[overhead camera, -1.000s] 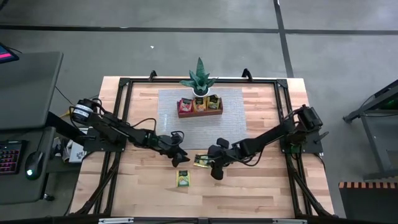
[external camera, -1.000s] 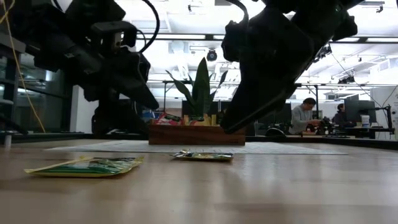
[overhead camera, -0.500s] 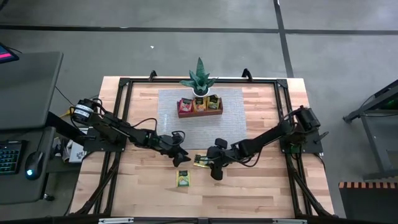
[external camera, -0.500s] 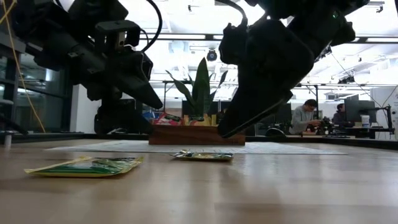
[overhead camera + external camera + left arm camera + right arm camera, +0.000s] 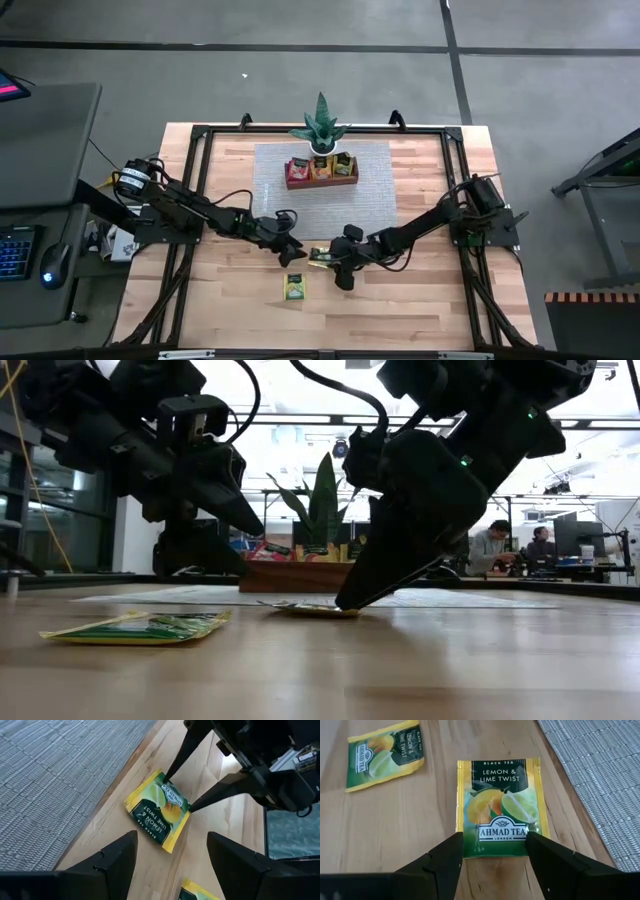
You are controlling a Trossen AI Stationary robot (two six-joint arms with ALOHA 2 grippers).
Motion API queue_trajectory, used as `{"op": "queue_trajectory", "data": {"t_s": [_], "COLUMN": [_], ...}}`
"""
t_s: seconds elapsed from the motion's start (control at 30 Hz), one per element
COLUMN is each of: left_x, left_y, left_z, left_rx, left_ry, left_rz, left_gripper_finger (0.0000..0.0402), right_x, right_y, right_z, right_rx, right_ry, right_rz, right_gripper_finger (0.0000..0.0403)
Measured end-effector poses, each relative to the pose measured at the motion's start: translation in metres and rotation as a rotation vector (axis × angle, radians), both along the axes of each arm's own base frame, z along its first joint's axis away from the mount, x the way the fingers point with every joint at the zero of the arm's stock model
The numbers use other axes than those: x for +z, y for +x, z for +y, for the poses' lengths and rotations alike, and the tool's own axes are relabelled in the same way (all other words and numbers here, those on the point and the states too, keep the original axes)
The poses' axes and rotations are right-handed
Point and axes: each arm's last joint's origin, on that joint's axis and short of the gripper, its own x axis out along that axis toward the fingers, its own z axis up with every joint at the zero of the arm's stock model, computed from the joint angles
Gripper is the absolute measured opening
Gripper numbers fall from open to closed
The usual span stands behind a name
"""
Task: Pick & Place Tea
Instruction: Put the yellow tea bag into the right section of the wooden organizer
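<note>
A yellow-green lemon and lime tea packet (image 5: 500,805) lies flat on the wooden table (image 5: 420,300), just off the grey mat. My right gripper (image 5: 494,838) is open, slants down over it, and has its fingertips at the packet's near end (image 5: 170,795). My left gripper (image 5: 172,837) hangs open above the table a little to the packet's left (image 5: 292,252), with nothing between its fingers. A second packet of the same kind (image 5: 294,287) lies flat nearer the front edge. My right gripper comes down slanting from the table's right. One fingertip (image 5: 166,776) is at one side of the packet's label end and the other (image 5: 192,806) at the opposite side. The packet lies on the table. I cannot tell whether the tips touch it.
A brown wooden tray (image 5: 321,182) with tea packets stands on the grey mat (image 5: 320,210) at the far middle, and a potted plant (image 5: 320,128) stands behind it. A black frame (image 5: 200,170) runs round the table. People sit in the room behind (image 5: 490,545).
My right gripper has gone down toward the lemon and lime packet, from hanging above it to having its fingertips at table height by the packet's end.
</note>
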Motion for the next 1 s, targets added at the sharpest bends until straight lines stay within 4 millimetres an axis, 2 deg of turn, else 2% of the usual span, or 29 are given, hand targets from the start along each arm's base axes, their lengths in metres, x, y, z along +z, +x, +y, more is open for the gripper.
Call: {"op": "queue_trajectory", "data": {"t_s": [0.2, 0.47, 0.57, 0.7, 0.8, 1.0], "left_x": [0.000, -0.007, -0.018, -0.021, -0.027, -0.027], "left_y": [0.000, 0.000, -0.002, 0.001, 0.009, 0.029], "left_z": [0.000, 0.001, 0.002, 0.001, -0.002, -0.008], "left_rx": [0.043, 0.177, 0.243, 0.261, 0.263, 0.234], "left_ry": [-0.055, -0.222, -0.256, -0.353, -0.368, -0.426], "left_rz": [0.010, 0.078, 0.147, 0.172, 0.202, 0.224], "left_gripper_finger": [0.0237, 0.0237, 0.0237, 0.0237, 0.0236, 0.0236], "right_x": [-0.010, -0.011, -0.011, -0.010, -0.010, -0.010], "right_y": [0.002, 0.005, 0.005, 0.005, 0.006, 0.006], "right_z": [0.001, 0.002, 0.002, 0.002, 0.002, 0.002], "right_rx": [-0.019, -0.029, -0.031, -0.033, -0.034, -0.036], "right_ry": [0.017, 0.018, 0.016, 0.017, 0.019, 0.022], "right_rz": [-0.005, -0.042, -0.041, -0.053, -0.058, -0.065], "right_gripper_finger": [0.0216, 0.0216, 0.0216, 0.0216, 0.0216, 0.0216]}}
